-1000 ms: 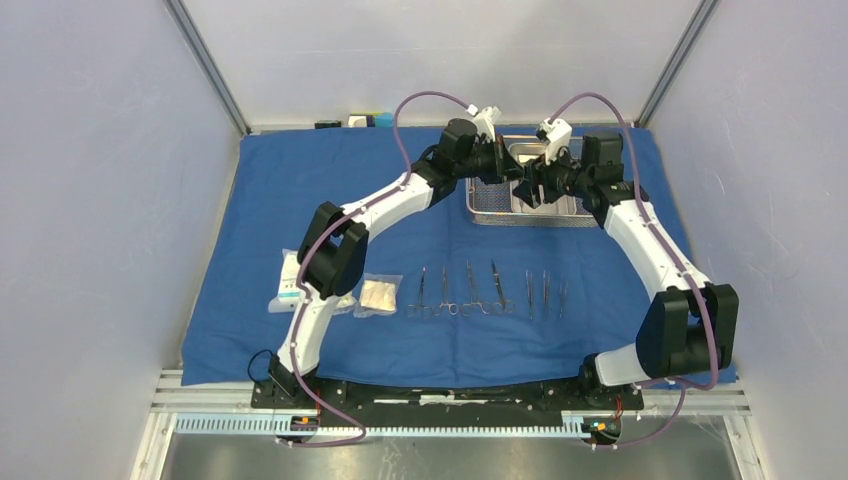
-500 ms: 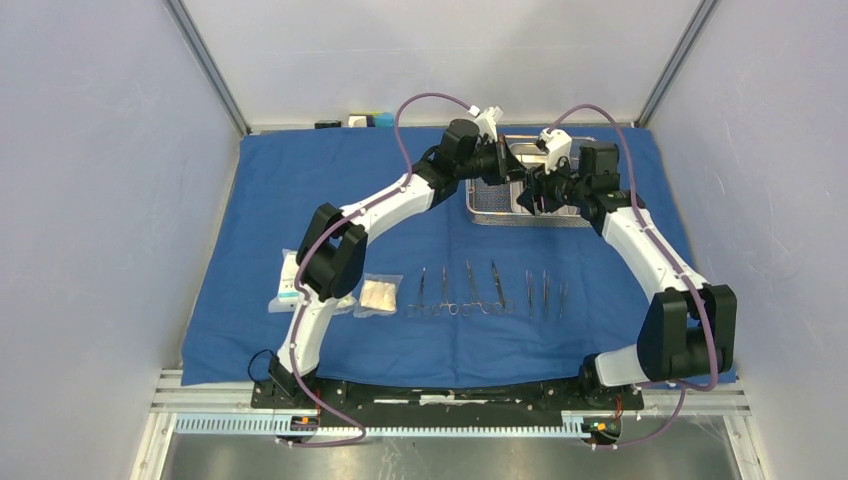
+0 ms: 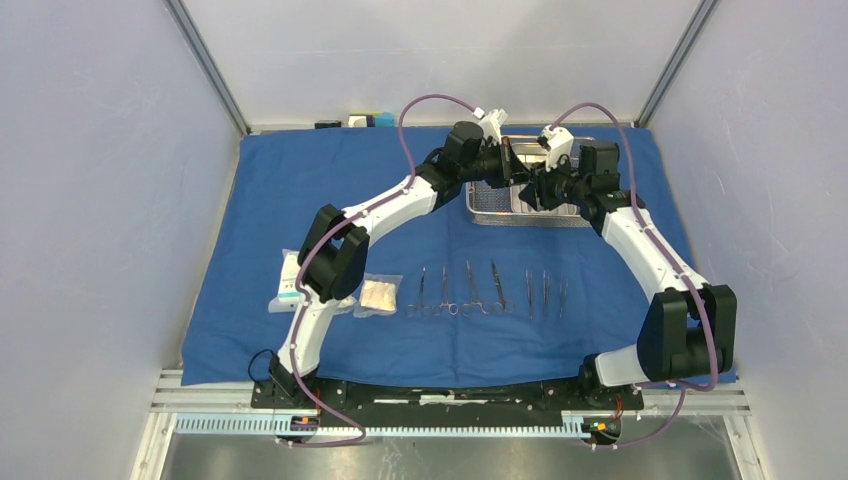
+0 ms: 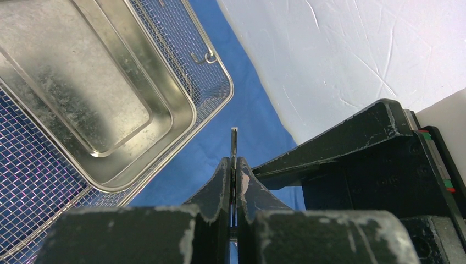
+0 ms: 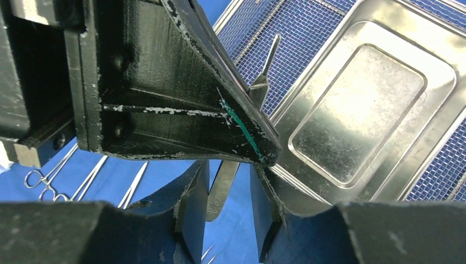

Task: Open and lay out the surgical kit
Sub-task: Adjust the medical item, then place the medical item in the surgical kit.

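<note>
The blue cloth wrap [image 3: 300,200] lies spread flat. At its back right stands the steel mesh tray [image 3: 490,212] with its inner pan [image 4: 82,82]. Over the tray my left gripper [image 3: 512,168] is shut on a slim flat metal instrument [image 4: 234,140]. My right gripper [image 3: 530,185] meets it there. Its fingers stand open on either side of the instrument's rounded end [image 5: 222,190], with a gap on both sides. Several scissor-like instruments [image 3: 470,290] lie in a row on the cloth's near half. Clear packets [image 3: 380,296] lie left of them.
Small boxes [image 3: 365,121] sit beyond the cloth's back edge. White enclosure walls close in on both sides and the back. A metal rail [image 3: 450,425] runs along the front by the arm bases.
The right gripper's jaws have narrowed around the instrument's end. Both wrists have stayed almost in place over the tray. The left gripper keeps its hold.
</note>
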### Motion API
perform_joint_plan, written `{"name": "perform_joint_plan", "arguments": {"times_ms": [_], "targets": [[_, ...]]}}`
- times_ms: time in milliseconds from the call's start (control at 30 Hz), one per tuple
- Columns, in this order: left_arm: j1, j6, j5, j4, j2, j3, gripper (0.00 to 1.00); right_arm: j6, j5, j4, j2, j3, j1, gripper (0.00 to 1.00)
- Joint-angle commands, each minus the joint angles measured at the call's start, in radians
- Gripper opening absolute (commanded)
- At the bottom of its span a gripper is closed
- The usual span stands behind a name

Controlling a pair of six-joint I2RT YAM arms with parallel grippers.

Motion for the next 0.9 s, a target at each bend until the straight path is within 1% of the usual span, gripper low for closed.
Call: {"name": "perform_joint_plan", "arguments": {"times_ms": [0, 100, 200, 400, 533, 567, 633, 867], "targets": [[-0.006, -0.039, 0.002, 0.041, -0.056, 0.014, 0.02, 0.013, 0.033, 0.038, -0.020, -0.006, 0.004, 0.37], [-0.006, -0.039, 0.001, 0.045, -0.053, 0.019, 0.02, 0.018, 0.046, 0.043, -0.025, -0.015, 0.003, 0.34], [-0.004, -0.035, -0.003, 0.045, -0.052, 0.021, 0.02, 0.016, 0.072, 0.046, -0.034, -0.021, 0.004, 0.28], [-0.003, -0.020, -0.012, 0.036, -0.053, 0.025, 0.02, 0.006, 0.113, 0.038, -0.047, -0.027, 0.004, 0.14], [-0.002, -0.006, -0.012, 0.031, -0.050, 0.031, 0.03, 0.005, 0.107, 0.038, -0.049, -0.031, 0.004, 0.10], [-0.002, -0.003, -0.011, 0.028, -0.048, 0.034, 0.05, 0.006, 0.107, 0.037, -0.048, -0.032, 0.004, 0.09], [-0.001, 0.006, -0.012, 0.027, -0.044, 0.039, 0.14, 0.006, 0.105, 0.036, -0.051, -0.034, 0.003, 0.08], [0.010, 0.045, -0.015, 0.007, -0.032, 0.073, 0.55, -0.001, 0.121, 0.031, -0.065, -0.049, 0.003, 0.04]]}}
